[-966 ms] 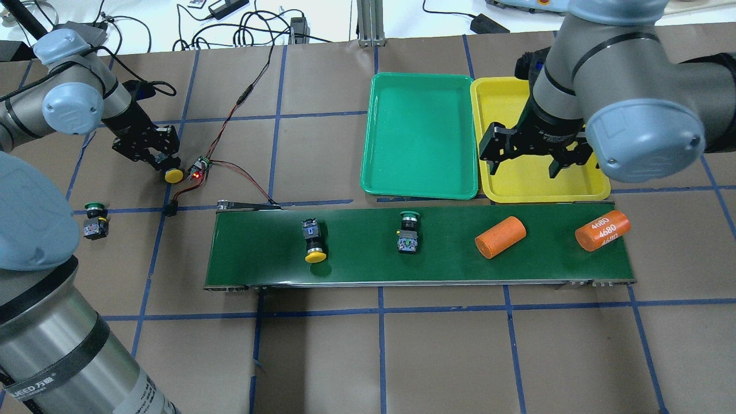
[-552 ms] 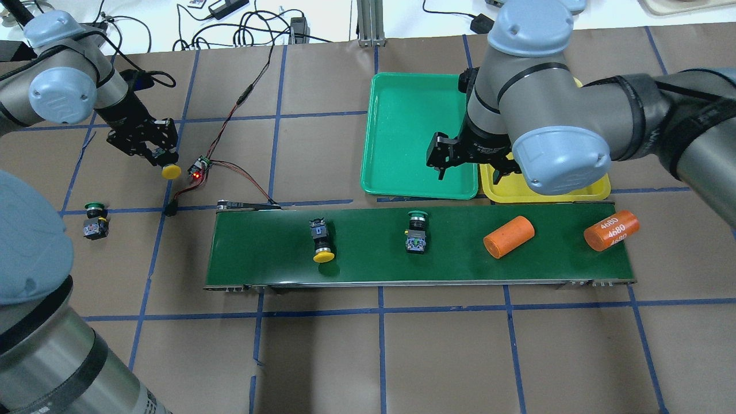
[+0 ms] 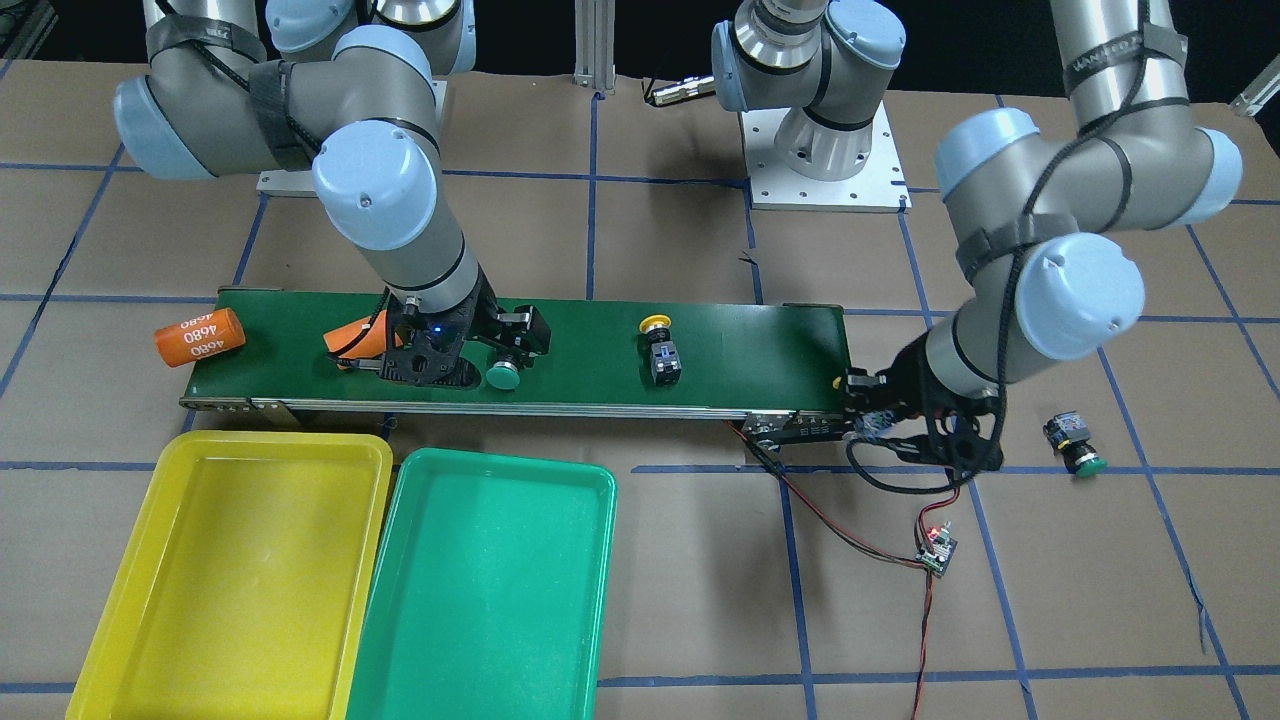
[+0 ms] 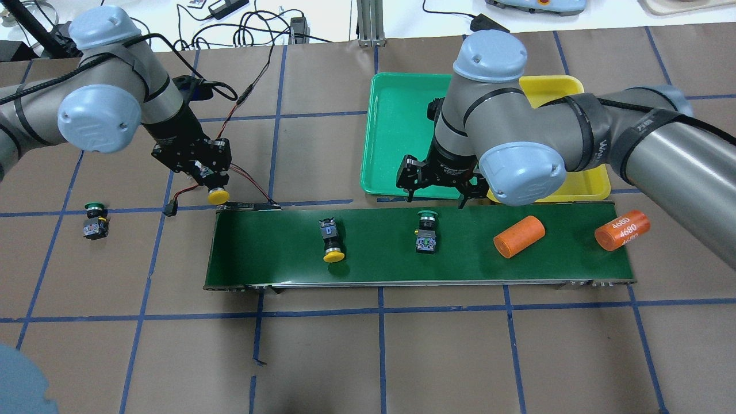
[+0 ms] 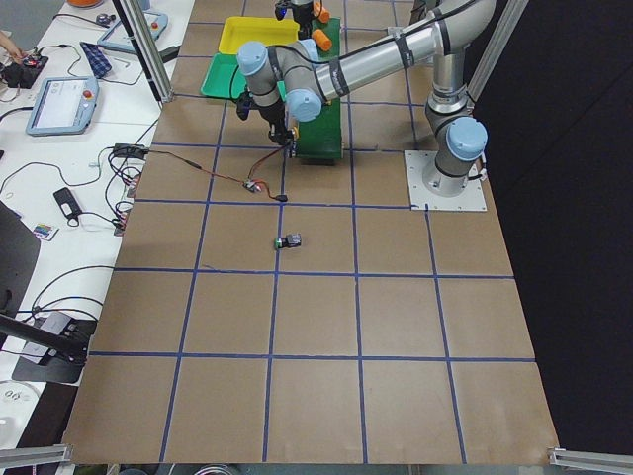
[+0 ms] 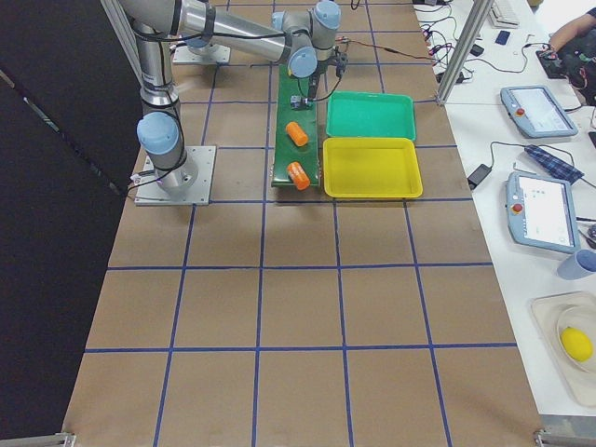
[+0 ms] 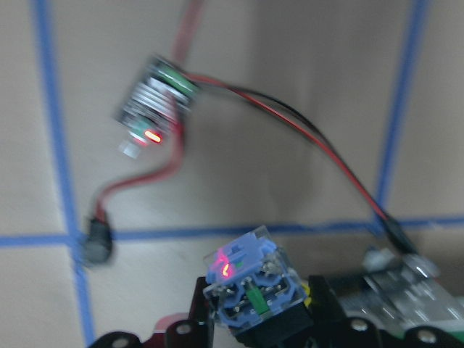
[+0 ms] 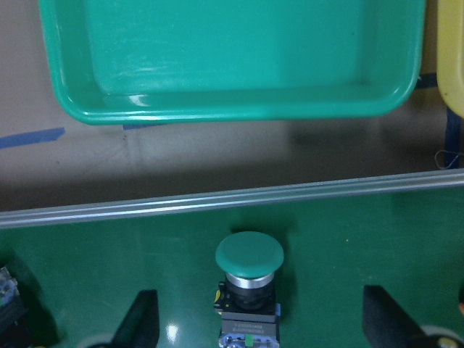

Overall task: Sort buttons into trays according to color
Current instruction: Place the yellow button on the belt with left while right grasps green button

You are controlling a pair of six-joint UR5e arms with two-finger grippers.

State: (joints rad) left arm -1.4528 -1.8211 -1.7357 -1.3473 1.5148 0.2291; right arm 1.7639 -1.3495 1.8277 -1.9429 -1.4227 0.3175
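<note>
Orange cylinder (image 4: 623,230) marked 4680, printed repeatedly.

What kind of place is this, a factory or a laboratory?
Probably a robotics laboratory: a table with a blue tape grid, a short conveyor belt on it, and control tablets and loose cables beside it.

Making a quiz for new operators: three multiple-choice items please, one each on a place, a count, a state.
1. Orange cylinders on the belt: A one, B two, C three.
2. The right claw hovers over: A the 4680 cylinder, B the plain cylinder, C the green button.
3. The left claw is: A open, B shut on a yellow button, C shut on a cylinder.
1 B: both lie on the belt. 2 C: its wrist view centres the green cap. 3 B: the yellow cap pokes out below it.
</note>
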